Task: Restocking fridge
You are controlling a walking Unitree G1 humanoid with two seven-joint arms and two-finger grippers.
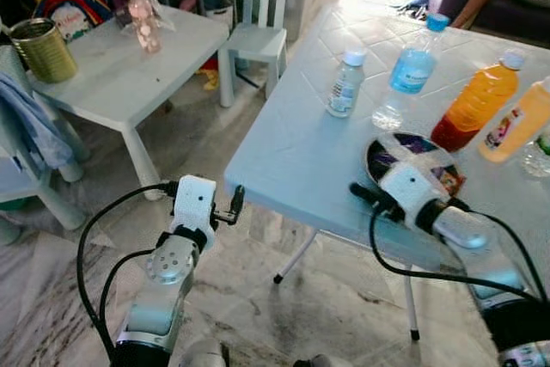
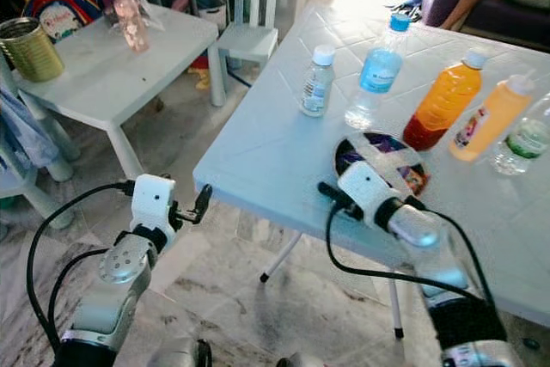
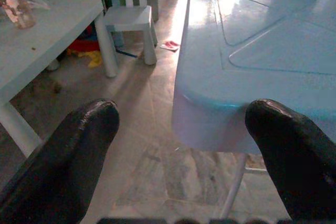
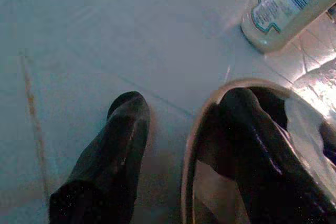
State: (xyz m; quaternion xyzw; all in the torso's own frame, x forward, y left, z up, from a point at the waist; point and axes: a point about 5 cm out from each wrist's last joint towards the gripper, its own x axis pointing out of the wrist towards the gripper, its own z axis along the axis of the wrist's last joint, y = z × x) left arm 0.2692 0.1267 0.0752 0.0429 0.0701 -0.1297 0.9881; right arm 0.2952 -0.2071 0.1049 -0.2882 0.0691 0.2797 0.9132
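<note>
Left tool (image 1: 230, 205) hangs wide open and empty just off the pale blue tabletop (image 1: 292, 152) corner. Right tool (image 4: 184, 145) straddles the rim of a dark bowl (image 1: 412, 157), fingers spread, one inside, one outside. Beyond stand a small water bottle (image 1: 346, 83), a blue-capped bottle (image 1: 411, 70) and an orange juice bottle (image 1: 477, 100).

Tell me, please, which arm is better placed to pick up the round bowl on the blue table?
The right. The right tool is over the blue table, its fingers astride the rim of the round bowl. The left tool hangs open off the table's corner, above the floor.
</note>
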